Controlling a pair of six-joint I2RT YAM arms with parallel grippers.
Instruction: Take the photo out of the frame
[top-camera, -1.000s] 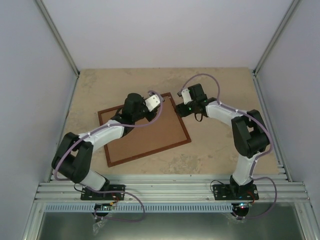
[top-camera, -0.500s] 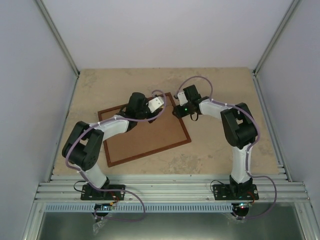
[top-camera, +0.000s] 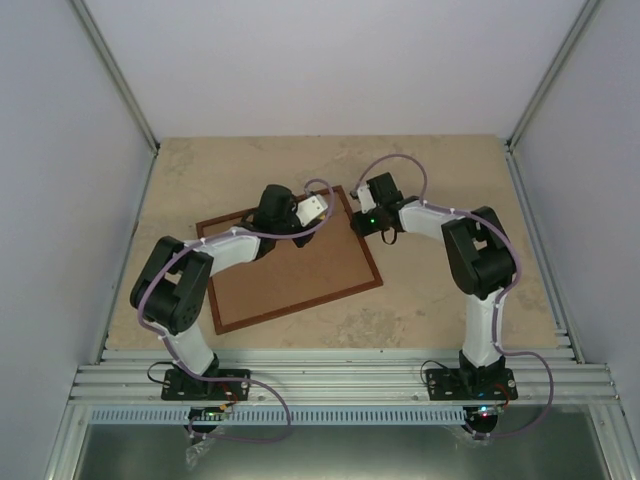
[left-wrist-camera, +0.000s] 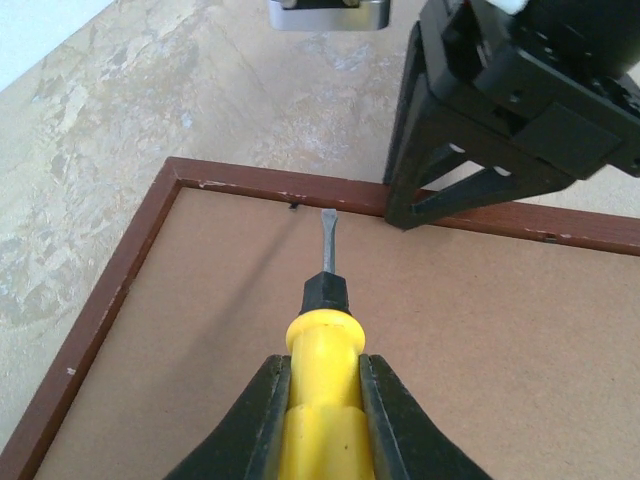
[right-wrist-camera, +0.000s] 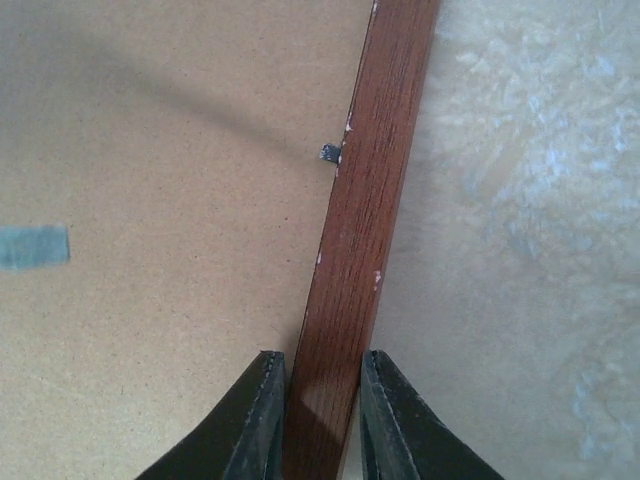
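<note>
1. The frame (top-camera: 300, 275) lies back-up on the bench (top-camera: 440, 300); the photo is hidden beneath.
2. Your left pincer (left-wrist-camera: 322, 365) grips the screwdriver (left-wrist-camera: 322, 330); the right pincer (right-wrist-camera: 321, 360) pinches the frame's rail.
3. Expect a thin, creasable print, so lift it by an edge.

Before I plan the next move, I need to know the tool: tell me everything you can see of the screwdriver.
The screwdriver has a yellow, plastic-looking handle, a black collar and a short grey flat-blade shaft. The left claw is shut on its handle. It points at the reddish-brown far rail of the frame, its tip low over the brown fibreboard back, just short of a small dark tab. Whether the tip touches the board cannot be told.
</note>
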